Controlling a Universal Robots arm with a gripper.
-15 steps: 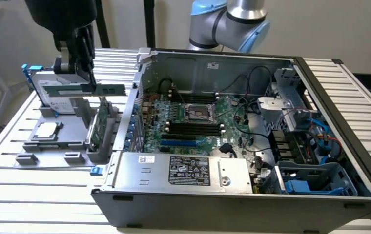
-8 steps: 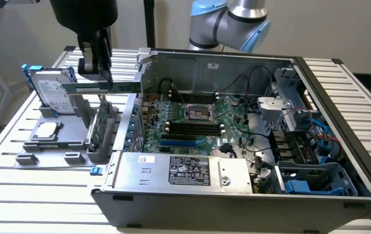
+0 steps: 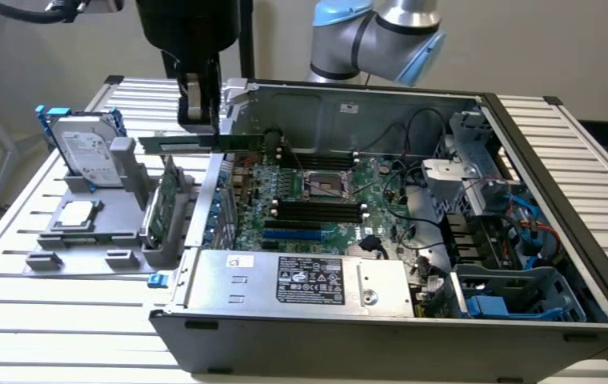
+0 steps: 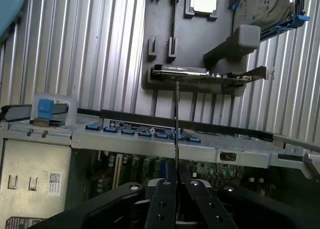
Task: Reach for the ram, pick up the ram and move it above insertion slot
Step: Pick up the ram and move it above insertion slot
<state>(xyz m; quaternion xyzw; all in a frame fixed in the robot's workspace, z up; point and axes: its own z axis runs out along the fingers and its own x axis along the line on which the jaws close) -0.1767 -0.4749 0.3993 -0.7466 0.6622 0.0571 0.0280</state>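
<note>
Holding ram [image 3: 210,142] pinched edge-on in gripper [image 3: 198,120], upper left of exterior frame, over case [image 3: 390,320] edge. Pickup done; ram not yet above black slots [image 3: 315,210] mid-frame.

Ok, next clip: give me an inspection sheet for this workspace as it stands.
Surface: ribbed white metal table carrying an open grey computer case.
Job's things: long thin green ram stick held in the air over the case's edge on the exterior view's left; black motherboard slots empty.
Clutter: grey parts holder with silver hard drive in blue rails, square processor chip, green expansion card.
Claw: black claw shut on the ram's edge.
Cables: black and blue wires inside the case.
Surroundings: plain wall.
</note>
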